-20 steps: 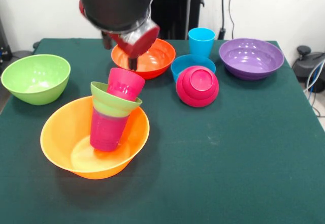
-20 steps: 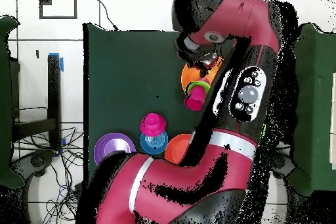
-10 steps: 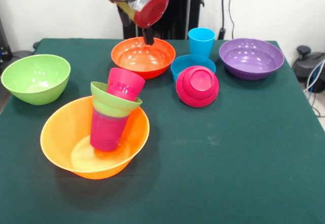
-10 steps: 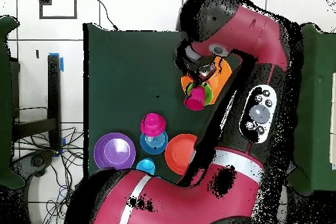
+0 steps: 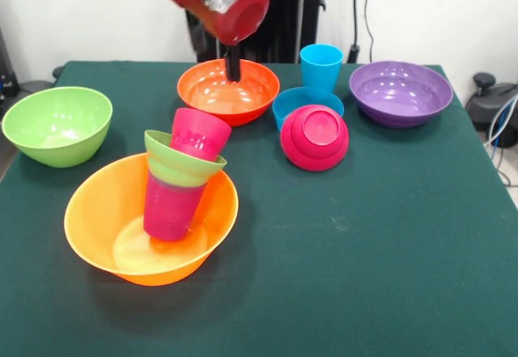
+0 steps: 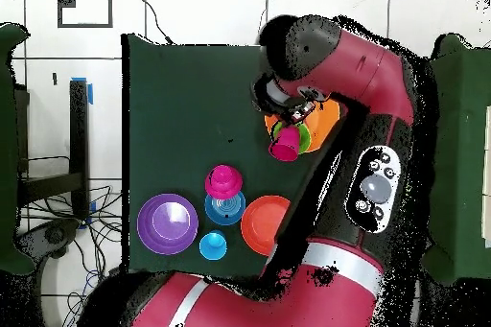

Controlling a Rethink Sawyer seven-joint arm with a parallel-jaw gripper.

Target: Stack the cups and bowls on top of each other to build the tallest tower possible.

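In orange bowl (image 5: 121,219) — tower (image 5: 182,175) tilted, pink-red cup (image 5: 198,133) topmost.

I see the counter (image 5: 388,276) with the tower (image 5: 182,180) near left: a big bowl (image 5: 105,211) holding a cup (image 5: 168,207), a small bowl (image 5: 180,160) tilted on that cup, and another cup (image 5: 199,133) tipped in it. Far left sits a second big bowl (image 5: 57,124). At the far side, left to right, are a third bowl (image 5: 229,90), a lone cup (image 5: 320,65) and a fourth bowl (image 5: 401,92). Just before the lone cup, an upturned bowl (image 5: 315,136) leans on a shallow bowl (image 5: 293,100).
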